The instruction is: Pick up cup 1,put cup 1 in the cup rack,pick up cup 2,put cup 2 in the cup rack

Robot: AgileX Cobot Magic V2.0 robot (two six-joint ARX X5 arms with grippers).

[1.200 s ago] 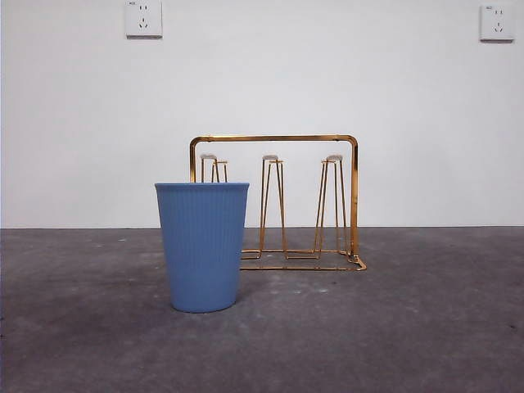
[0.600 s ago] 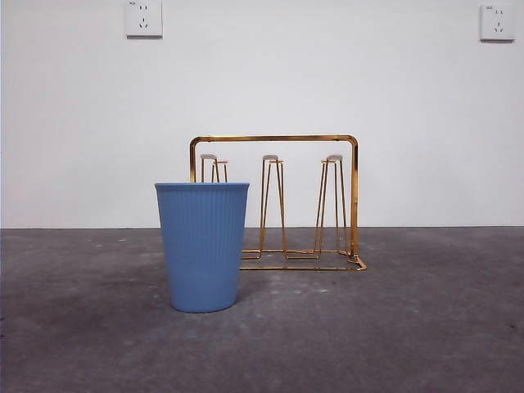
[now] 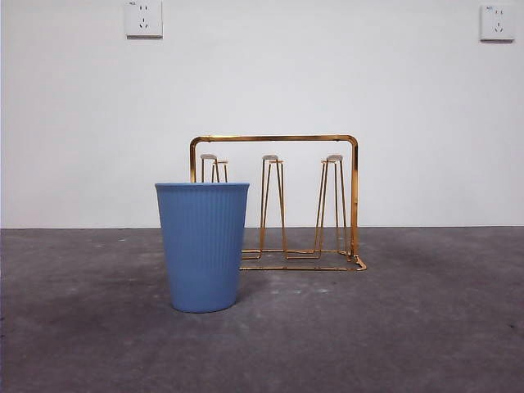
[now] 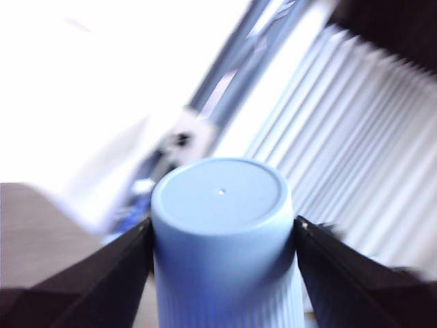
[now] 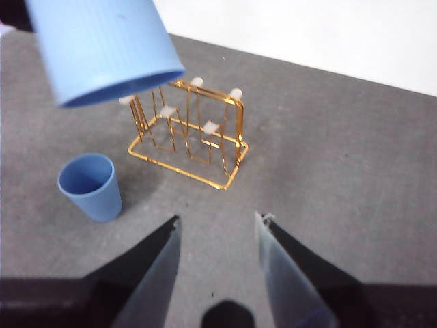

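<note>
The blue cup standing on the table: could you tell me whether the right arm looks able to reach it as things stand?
Probably yes: the right gripper is open and holds nothing, and the upright blue cup stands apart from the cup rack with bare table around it.

Bare test room, white wall (image 3: 327, 82), sockets (image 3: 143, 18), grey tabletop (image 3: 368, 327)

Black tapered fingers (image 5: 150, 273), translucent-looking pads (image 5: 283, 280)
</note>
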